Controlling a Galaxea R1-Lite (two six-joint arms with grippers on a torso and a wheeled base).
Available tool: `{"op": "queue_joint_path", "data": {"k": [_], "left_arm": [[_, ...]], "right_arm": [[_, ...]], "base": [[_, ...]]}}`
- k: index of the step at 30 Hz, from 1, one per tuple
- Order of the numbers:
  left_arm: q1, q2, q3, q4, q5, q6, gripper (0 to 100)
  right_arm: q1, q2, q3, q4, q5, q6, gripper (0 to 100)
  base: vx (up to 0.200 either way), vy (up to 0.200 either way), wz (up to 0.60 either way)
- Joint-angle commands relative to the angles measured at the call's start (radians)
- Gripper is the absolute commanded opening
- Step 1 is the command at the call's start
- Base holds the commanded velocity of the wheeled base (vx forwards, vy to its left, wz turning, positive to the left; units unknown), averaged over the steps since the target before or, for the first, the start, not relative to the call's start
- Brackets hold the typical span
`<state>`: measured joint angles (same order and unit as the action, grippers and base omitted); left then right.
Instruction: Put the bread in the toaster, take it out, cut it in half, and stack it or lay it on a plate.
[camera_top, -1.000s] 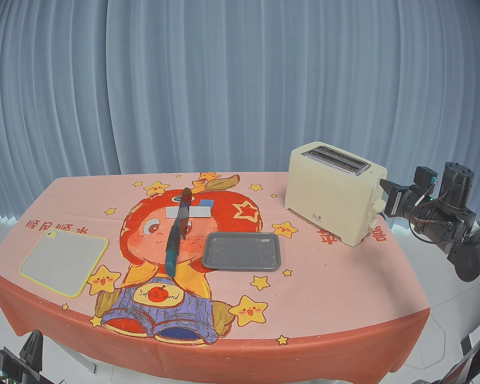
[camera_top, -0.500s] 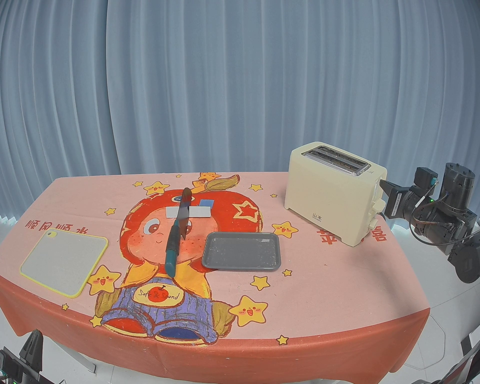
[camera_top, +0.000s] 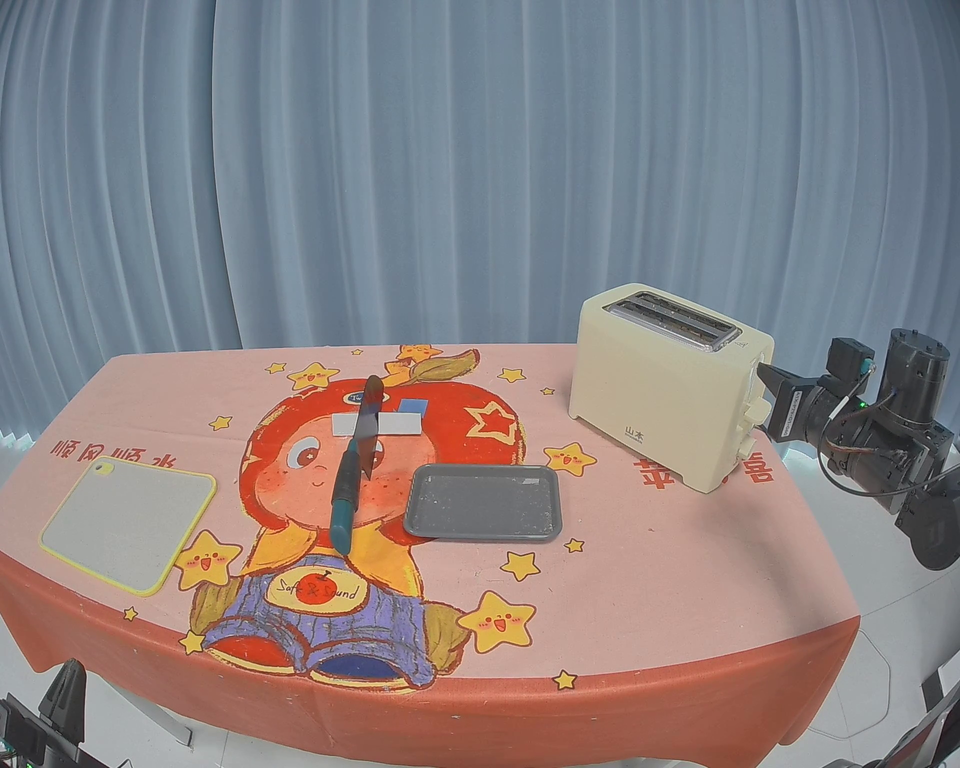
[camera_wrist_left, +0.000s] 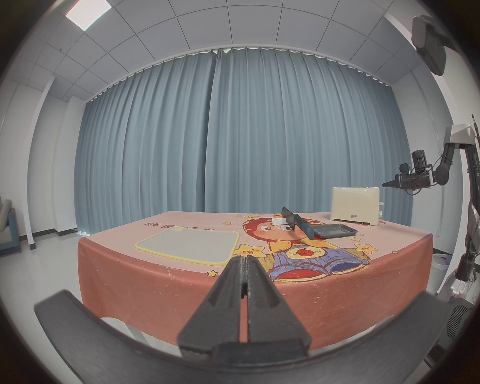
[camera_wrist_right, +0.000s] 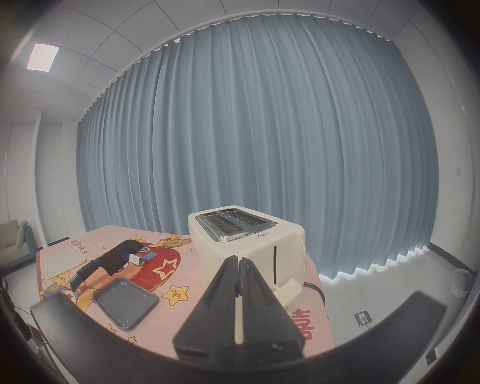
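The cream toaster (camera_top: 668, 388) stands at the table's right rear, with two slots (camera_top: 676, 320) on top showing metal grilles; what is inside them is hidden. Its lever (camera_top: 757, 411) sticks out of the right end. My right gripper (camera_top: 764, 371) hangs shut, nothing in it, just off that end and above the lever; in the right wrist view the gripper (camera_wrist_right: 239, 261) points at the toaster (camera_wrist_right: 240, 240). A grey plate-tray (camera_top: 483, 502) lies mid-table. My left gripper (camera_wrist_left: 245, 261) is shut and empty, held low before the table's front left edge.
A knife (camera_top: 350, 470) with a teal handle leans with its blade on a white stand (camera_top: 390, 424) left of the tray. A yellow-rimmed cutting board (camera_top: 128, 520) lies at the left front. A blue curtain hangs behind the table.
My right arm has sunk slightly beside the toaster's right end. Nothing on the table has moved.
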<state>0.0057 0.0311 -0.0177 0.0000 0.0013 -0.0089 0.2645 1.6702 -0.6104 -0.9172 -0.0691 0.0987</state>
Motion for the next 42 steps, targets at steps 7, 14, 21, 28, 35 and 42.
{"op": "queue_joint_path", "data": {"k": [7, 14, 21, 28, 35, 42], "left_arm": [[0.0, 0.0, 0.018, 0.0, 0.0, 0.0, 0], [0.0, 0.001, 0.018, 0.0, 0.0, 0.0, 0], [0.0, 0.001, 0.018, 0.0, 0.0, 0.0, 0], [0.0, 0.0, 0.018, 0.0, 0.0, 0.0, 0], [0.0, 0.001, 0.018, 0.0, 0.0, 0.0, 0], [0.0, 0.001, 0.018, 0.0, 0.0, 0.0, 0]], "right_arm": [[0.01, -0.003, 0.011, 0.0, 0.0, -0.002, 0], [0.009, -0.014, 0.012, 0.0, 0.0, -0.002, 0], [0.01, -0.015, 0.026, 0.0, 0.0, -0.013, 0], [0.01, -0.014, 0.031, 0.0, 0.0, -0.014, 0], [0.01, -0.014, 0.035, 0.0, 0.0, -0.017, 0], [0.019, -0.014, 0.06, 0.0, 0.0, -0.04, 0]], "base": [[0.0, 0.0, 0.0], [0.0, 0.0, 0.0], [0.0, 0.0, 0.0], [0.0, 0.0, 0.0], [0.0, 0.0, 0.0], [0.0, 0.0, 0.0]]}}
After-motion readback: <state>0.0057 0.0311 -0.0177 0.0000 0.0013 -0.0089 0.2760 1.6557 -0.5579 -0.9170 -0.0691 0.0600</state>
